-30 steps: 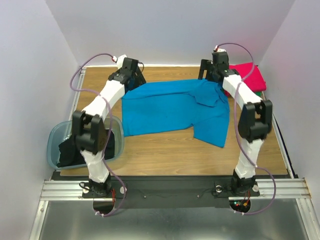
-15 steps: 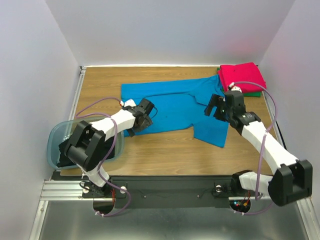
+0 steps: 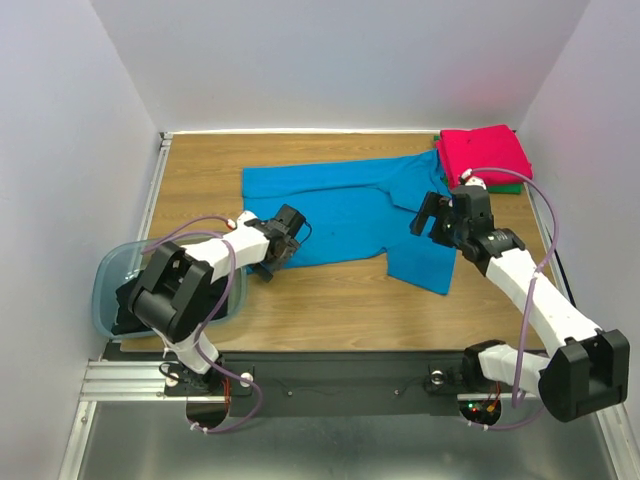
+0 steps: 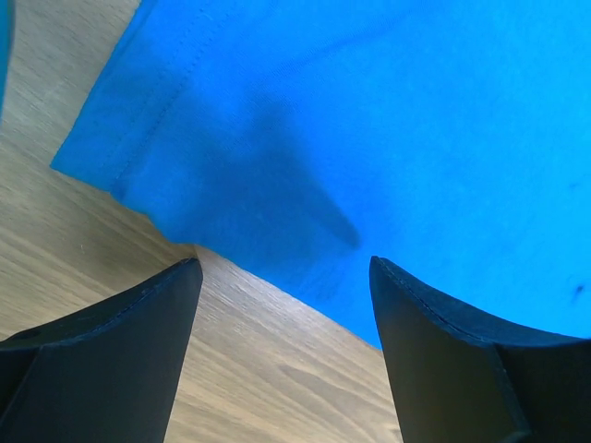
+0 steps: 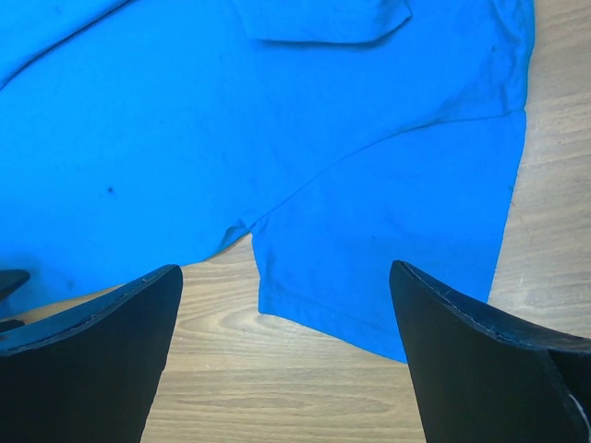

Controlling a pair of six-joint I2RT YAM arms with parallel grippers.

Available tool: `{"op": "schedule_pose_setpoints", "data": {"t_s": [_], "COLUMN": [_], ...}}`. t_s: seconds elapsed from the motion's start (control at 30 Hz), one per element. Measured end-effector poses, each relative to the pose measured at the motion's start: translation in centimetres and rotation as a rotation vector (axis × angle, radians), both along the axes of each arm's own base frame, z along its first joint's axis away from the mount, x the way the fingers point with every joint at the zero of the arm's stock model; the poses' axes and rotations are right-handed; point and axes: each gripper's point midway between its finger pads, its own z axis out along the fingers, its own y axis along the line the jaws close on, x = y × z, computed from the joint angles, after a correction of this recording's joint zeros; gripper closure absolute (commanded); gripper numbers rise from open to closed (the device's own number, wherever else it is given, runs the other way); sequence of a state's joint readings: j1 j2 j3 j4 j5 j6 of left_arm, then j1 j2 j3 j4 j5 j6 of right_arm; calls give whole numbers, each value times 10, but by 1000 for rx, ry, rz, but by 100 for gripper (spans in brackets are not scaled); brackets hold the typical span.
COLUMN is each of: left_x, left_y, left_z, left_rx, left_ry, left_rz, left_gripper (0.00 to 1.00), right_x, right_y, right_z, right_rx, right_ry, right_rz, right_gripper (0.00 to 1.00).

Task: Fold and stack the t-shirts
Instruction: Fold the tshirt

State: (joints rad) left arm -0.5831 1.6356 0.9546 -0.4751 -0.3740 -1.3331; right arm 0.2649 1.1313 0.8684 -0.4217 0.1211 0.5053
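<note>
The bright blue t-shirt [image 3: 340, 210] lies spread flat across the middle of the table, one sleeve pointing toward the near right. My left gripper [image 3: 291, 232] is open and low over its near left corner [image 4: 277, 148], astride the hem edge. My right gripper [image 3: 432, 214] is open above the right sleeve [image 5: 397, 231], holding nothing. The red-pink t-shirt [image 3: 487, 153] lies folded at the back right on top of the green one [image 3: 511, 187], which shows only as a sliver. The black t-shirt [image 3: 132, 303] lies in the bin.
A translucent blue-grey plastic bin [image 3: 105, 275] stands at the near left edge beside the left arm's base. Bare wood table [image 3: 330, 300] shows in front of the blue shirt. White walls close in the left, back and right sides.
Both arms have drawn back from the far edge of the blue shirt to its near side. The left gripper came down to the near left corner, the right moved level to above the sleeve.
</note>
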Motion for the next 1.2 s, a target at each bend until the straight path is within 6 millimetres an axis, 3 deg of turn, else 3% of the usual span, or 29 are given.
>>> {"op": "schedule_pose_setpoints", "data": {"t_s": [0.43, 0.73, 0.87, 0.9, 1.2], "left_x": [15, 17, 15, 14, 14], "left_y": [19, 28, 31, 31, 31], "left_z": [-2, -6, -7, -8, -7], "left_rx": [-25, 3, 8, 10, 4], "left_ry": [-24, -13, -7, -5, -7], "left_rz": [132, 162, 165, 162, 138], "left_gripper": [38, 68, 84, 99, 100], "right_x": [-10, -14, -24, -29, -75], "right_y": [-9, -20, -29, -31, -44], "right_z": [-11, -21, -37, -44, -100], "right_rx": [-29, -51, -66, -68, -92], "right_ry": [25, 52, 98, 119, 308], "right_rz": [-26, -97, -153, -165, -243], "right_gripper": [0, 0, 0, 0, 4]}}
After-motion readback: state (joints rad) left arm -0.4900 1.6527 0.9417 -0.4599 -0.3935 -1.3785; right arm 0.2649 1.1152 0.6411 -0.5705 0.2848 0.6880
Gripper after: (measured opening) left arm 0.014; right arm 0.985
